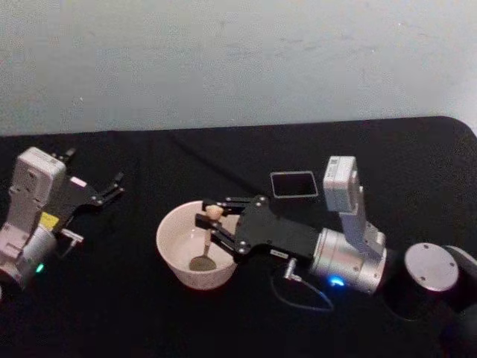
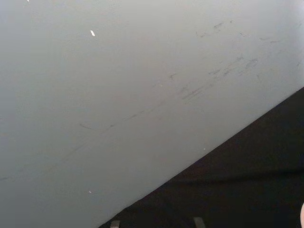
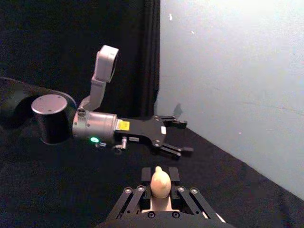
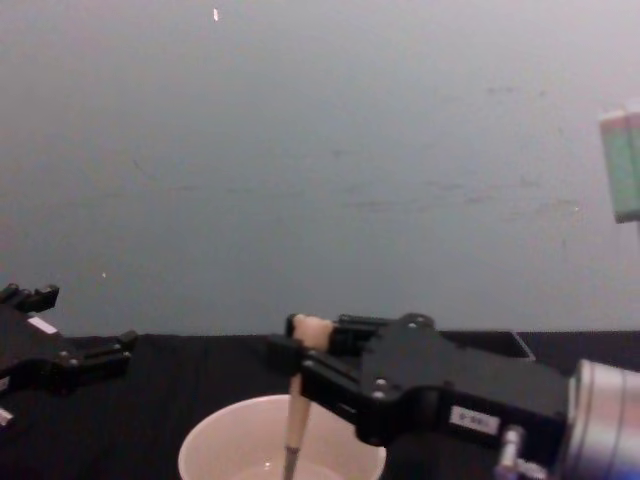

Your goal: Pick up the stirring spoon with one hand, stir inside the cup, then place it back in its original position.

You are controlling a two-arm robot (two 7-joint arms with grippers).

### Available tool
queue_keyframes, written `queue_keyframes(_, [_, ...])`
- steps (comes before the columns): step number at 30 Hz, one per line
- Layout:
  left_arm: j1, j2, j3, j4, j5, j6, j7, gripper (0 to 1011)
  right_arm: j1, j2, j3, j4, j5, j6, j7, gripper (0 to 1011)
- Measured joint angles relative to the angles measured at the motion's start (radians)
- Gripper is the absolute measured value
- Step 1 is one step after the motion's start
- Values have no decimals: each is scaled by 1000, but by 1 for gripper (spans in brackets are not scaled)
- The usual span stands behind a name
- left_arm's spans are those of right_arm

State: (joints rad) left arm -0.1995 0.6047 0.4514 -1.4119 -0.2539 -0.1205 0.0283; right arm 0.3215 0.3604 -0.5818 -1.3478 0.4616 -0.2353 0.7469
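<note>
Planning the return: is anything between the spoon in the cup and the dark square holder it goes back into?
Nothing visible. The right tool holds the stirring spoon in the cup; the holder stands just beyond on the black table, with only the cup's rim to clear.

black 2-finger right tool (image 1: 209,214) with white label (image 4: 473,419), silver wrist (image 1: 350,265), blue light (image 1: 337,282).

Nothing here can be read. The small white label (image 4: 473,420) on the right gripper (image 4: 298,350) has dark marks too small to make out. The yellow label (image 3: 123,125) on the left gripper (image 3: 185,137) is just as illegible.
</note>
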Motion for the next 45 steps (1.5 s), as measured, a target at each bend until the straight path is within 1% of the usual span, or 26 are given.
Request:
queue_keyframes(4, [0,0,0,0,0,0,0,1001,16,-20,-9,19,0,0,-6,214])
queue_keyframes(9, [0,0,0,0,0,0,0,1002,44,-48,-11,56,-7,-9,-24,214])
queue_keyframes(13, [0,0,0,0,0,0,0,1001,71,-68,-4,98,-19,-22,-43,214])
queue_keyframes(15, [0,0,0,0,0,0,0,1001,80,-72,2,113,-25,-27,-51,214])
queue_keyframes(25, [0,0,0,0,0,0,0,1001,83,-65,22,124,-32,-29,-60,214])
queue_keyframes(36, [0,0,0,0,0,0,0,1001,70,-50,39,110,-36,-29,-64,214])
queue_keyframes(40, [0,0,0,0,0,0,0,1001,56,-35,47,90,-34,-29,-63,214])
queue_keyframes(45, [0,0,0,0,0,0,0,1001,25,-10,51,49,-20,-21,-50,214])
